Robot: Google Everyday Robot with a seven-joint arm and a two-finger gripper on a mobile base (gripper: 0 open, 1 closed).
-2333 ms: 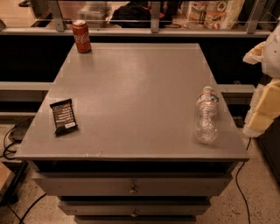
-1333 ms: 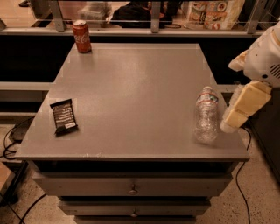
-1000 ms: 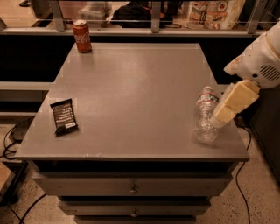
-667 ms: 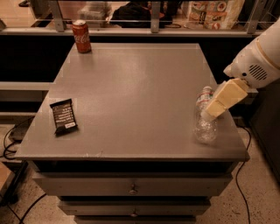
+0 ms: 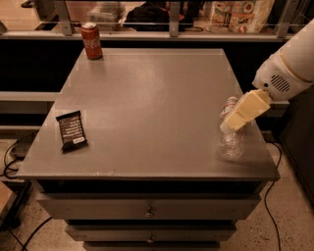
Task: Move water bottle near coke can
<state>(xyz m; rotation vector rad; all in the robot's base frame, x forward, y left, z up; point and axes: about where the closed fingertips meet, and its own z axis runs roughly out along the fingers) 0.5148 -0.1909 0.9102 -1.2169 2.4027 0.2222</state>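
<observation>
Our gripper is at the neck of the water bottle, hold we cannot tell; the whole carry to the coke can, far from it, remains.

place: office pantry | cue: snack packets behind rail | gripper: at water bottle

One cam, front of table, high, angled down toward far side – whole top visible, mid-range; gripper at frame right, over water bottle.
</observation>
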